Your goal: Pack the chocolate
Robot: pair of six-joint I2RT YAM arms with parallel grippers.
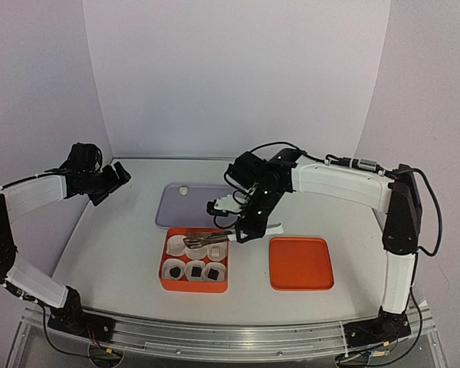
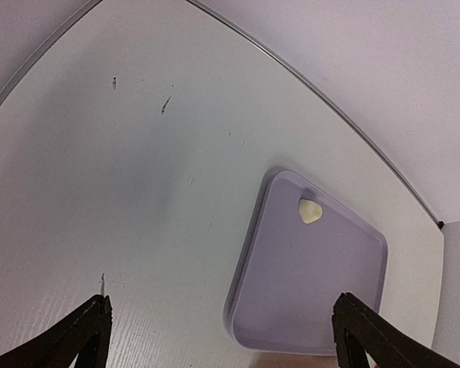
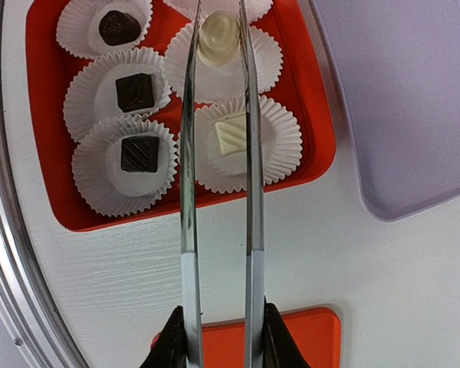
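Right gripper [image 3: 218,337]: narrow, clamping tongs [image 3: 190,192]
Cream chocolate [image 3: 218,34]: between tong tips, over orange box [image 3: 46,153] middle cup [image 3: 264,54]
Left gripper [image 2: 222,303]: wide, empty

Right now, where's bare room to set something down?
Free: table left of the orange box and lavender tray; the orange lid; most of the tray, bar one white chocolate at its far edge. Crowded: the box, tongs over it.
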